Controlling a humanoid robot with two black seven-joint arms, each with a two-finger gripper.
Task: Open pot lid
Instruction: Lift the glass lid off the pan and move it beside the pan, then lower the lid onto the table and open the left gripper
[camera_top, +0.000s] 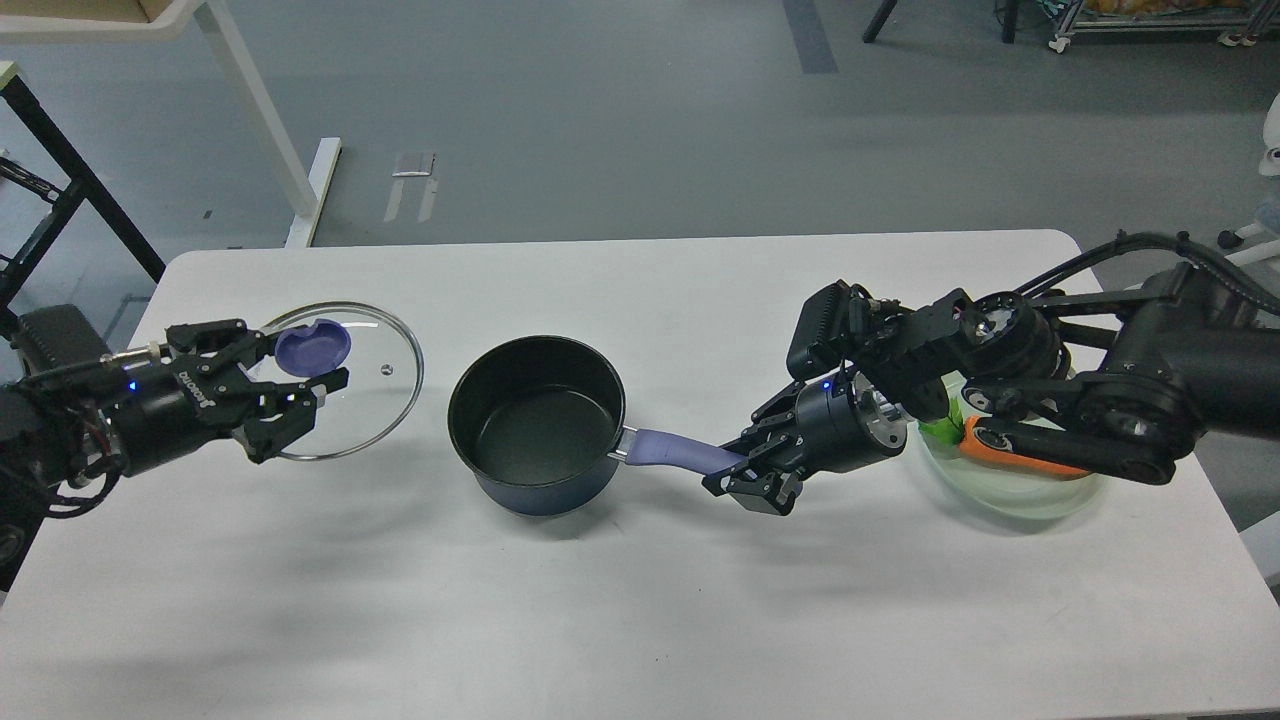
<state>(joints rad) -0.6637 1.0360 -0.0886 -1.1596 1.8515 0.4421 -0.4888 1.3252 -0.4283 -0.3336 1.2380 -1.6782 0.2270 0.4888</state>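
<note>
A dark blue pot (537, 425) stands open in the middle of the white table (640, 600), its purple handle (680, 450) pointing right. My left gripper (295, 385) is shut on the purple knob (313, 347) of the round glass lid (375, 385) and holds the lid above the table, well left of the pot. My right gripper (745, 472) is shut on the far end of the pot handle. The pot looks empty inside.
A clear glass bowl (1010, 495) with a green and an orange item stands at the right, partly under my right arm. Table legs and a dark frame stand on the floor beyond the table's far left corner.
</note>
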